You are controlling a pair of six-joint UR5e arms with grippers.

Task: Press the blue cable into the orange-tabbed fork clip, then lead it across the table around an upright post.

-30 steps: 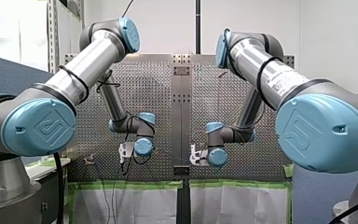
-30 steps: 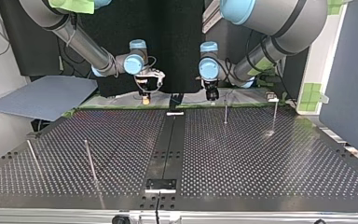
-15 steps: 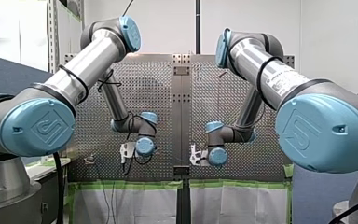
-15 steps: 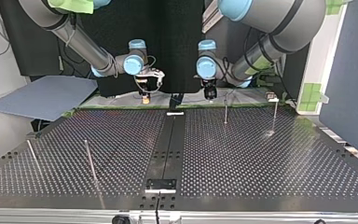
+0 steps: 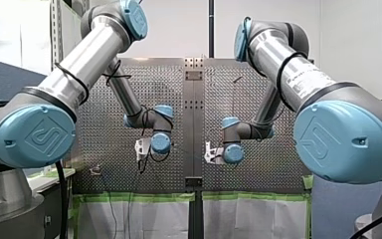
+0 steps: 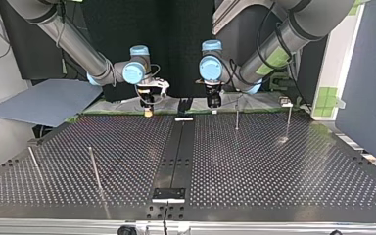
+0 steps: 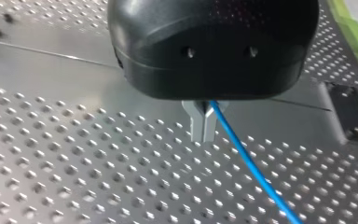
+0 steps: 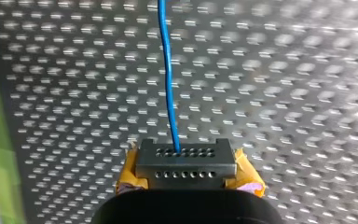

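While the left claw is pinching the blue cable tight and the right claw is clamping it above the tabletop, the cable is risking slipping free should the arms draw apart unevenly.

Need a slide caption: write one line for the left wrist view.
My left arm's black gripper, shut on a thin blue cable, hovers above the perforated metal table.

Top view: posts at the tabletop's 1 and 8 o'clock. My left hand and right hand — at 12, cable in each.
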